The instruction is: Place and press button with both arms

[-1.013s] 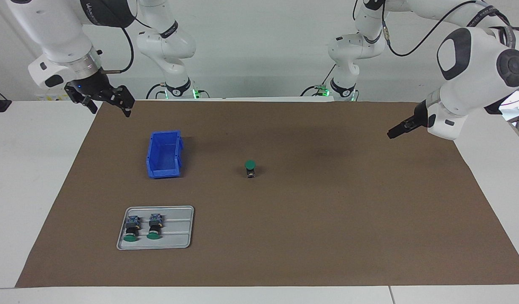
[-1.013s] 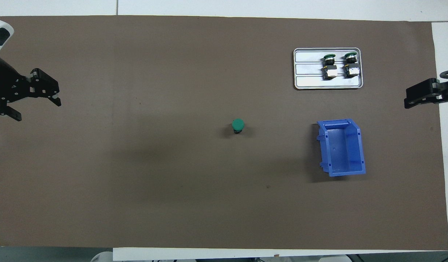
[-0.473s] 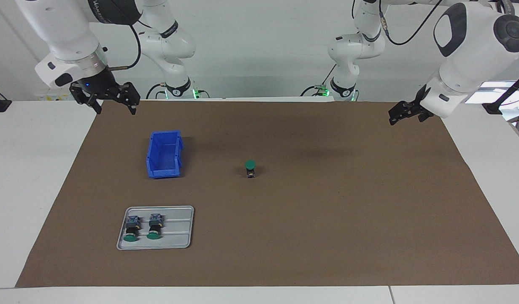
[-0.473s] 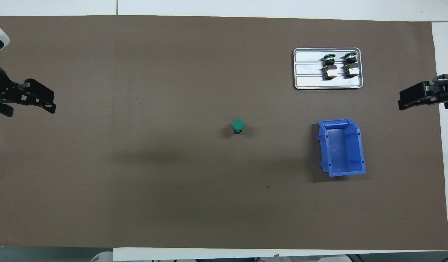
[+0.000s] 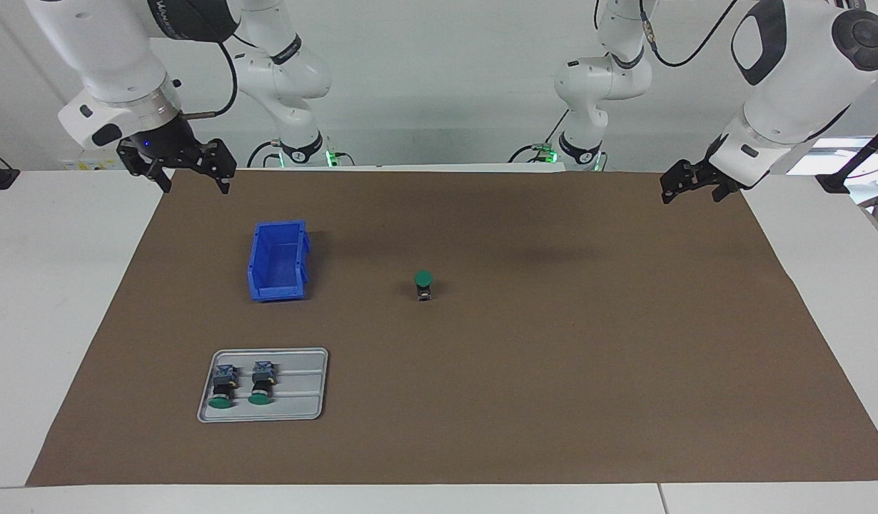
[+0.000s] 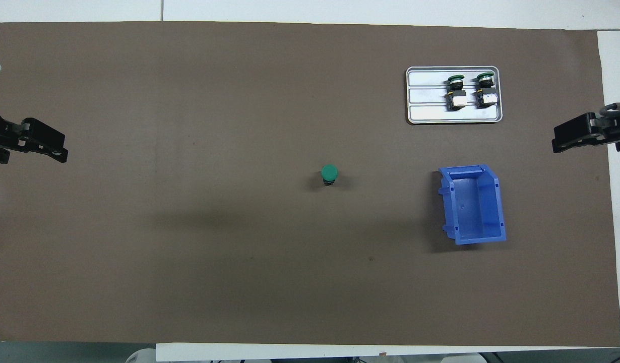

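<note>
Small green-capped push-button (image 5: 424,284) upright mid-mat, bare brown paper all round. Blue plastic bin (image 5: 279,261), grey ridged metal tray (image 5: 300,385) toward right arm's end. Left gripper (image 5: 689,187), right gripper (image 5: 190,173) over mat edges, spread, empty.

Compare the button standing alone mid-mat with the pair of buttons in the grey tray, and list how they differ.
Pose: the lone button stands upright, green cap on top; the two tray buttons lie on their sides, caps pointing away from the robots.
Support: the lone button sits directly on the brown mat; the tray buttons rest in the grey tray.
Grouping: one stands alone; the others lie side by side.
Shared: green caps, black collars, no gripper touching them.
</note>
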